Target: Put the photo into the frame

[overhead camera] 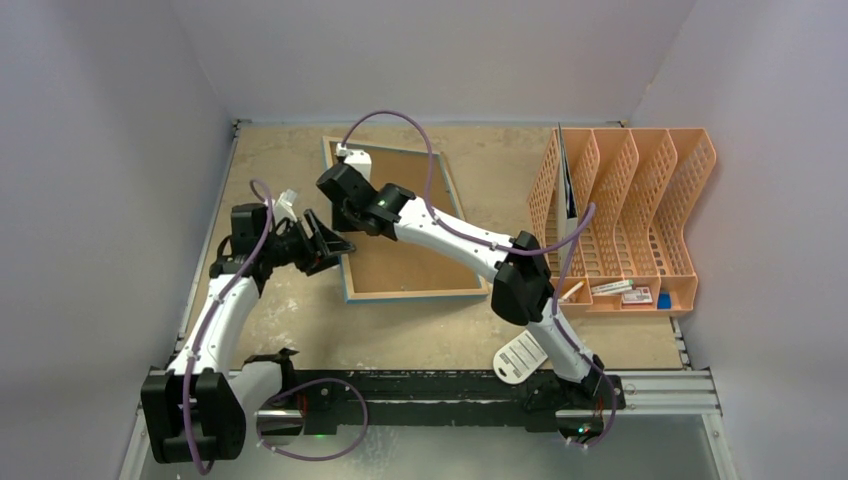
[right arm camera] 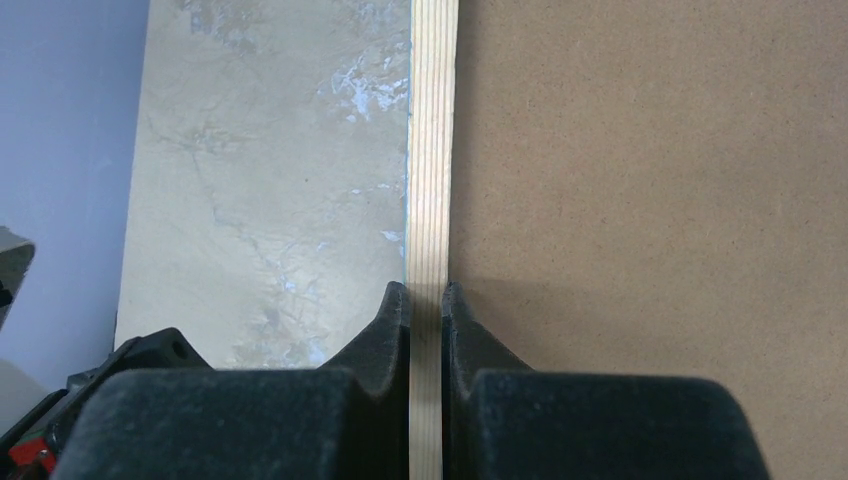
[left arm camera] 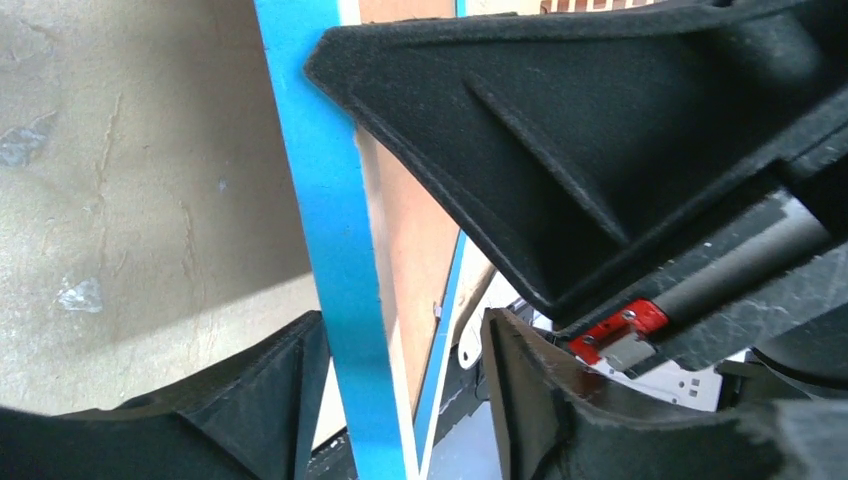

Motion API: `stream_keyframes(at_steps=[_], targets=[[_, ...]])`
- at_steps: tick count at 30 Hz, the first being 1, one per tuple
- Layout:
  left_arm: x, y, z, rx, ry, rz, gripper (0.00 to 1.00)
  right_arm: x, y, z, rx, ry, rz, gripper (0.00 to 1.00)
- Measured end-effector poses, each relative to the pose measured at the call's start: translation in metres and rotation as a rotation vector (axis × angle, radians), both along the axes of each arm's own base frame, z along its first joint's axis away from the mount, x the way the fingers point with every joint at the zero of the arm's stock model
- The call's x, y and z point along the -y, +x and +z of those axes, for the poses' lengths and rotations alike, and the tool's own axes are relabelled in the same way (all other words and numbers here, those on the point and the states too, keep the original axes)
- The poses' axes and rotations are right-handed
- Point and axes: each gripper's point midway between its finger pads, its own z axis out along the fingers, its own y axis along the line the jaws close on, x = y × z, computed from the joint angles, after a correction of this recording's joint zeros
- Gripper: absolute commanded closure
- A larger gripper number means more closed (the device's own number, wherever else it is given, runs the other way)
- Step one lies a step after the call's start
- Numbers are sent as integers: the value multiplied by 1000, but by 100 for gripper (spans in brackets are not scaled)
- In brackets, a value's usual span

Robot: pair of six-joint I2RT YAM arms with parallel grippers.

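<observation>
While the right gripper (right arm camera: 426, 300) is clenched on the light-wood border of the frame (overhead camera: 420, 295), the frame is held back-up with its left edge raised above the table (overhead camera: 290, 330) in the overhead view, its brown backing board (overhead camera: 400, 250) facing the camera. In that view the right gripper (overhead camera: 338, 200) holds the left border toward the upper left of the frame. The left gripper (overhead camera: 335, 245) sits just below it on the same side. In the left wrist view, the left gripper (left arm camera: 400, 360) stands released, with the bright blue edge of the frame (left arm camera: 340, 250) running up between its two spread fingers. The edge is close against the finger at lower left, but I cannot tell whether it touches. The photo shows in none of the three views. It may lie under the backing board or somewhere out of sight, and the pictures do not settle which. A peach file rack (overhead camera: 650, 200) stands at the right, well apart from the frame.

My reading is that the step in hand is taking hold of the frame by its left edge, one arm pinching and the other about to. The next move would call for the left jaws to close squarely on the thin border beside the right gripper without knocking it. Both arms should then move together, since a twist between two grips on one narrow edge could strain the frame or loosen the board.
</observation>
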Motion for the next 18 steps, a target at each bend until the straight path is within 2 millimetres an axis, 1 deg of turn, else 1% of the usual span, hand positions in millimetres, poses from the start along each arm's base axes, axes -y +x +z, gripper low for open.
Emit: stream_keyframes(at_steps=[2,4,7,11,13,18], targets=[[0,0,-2,-11,-3,0,53,0,0,0,-5,4,2,100],[0,1,-4,-22,-4,4,62,0,0,1,-6,7,1,100],[-2,2,-6,-31,0,15,72,2,2,4,-6,12,-2,100],[-1,3,-5,-30,-7,21,91,4,4,8,-7,21,-3,100],[-1,4,-4,-29,-10,23,99,5,4,8,-11,26,-3,93],[-1,5,-1,-29,-12,17,100,9,7,12,-12,57,-16,70]])
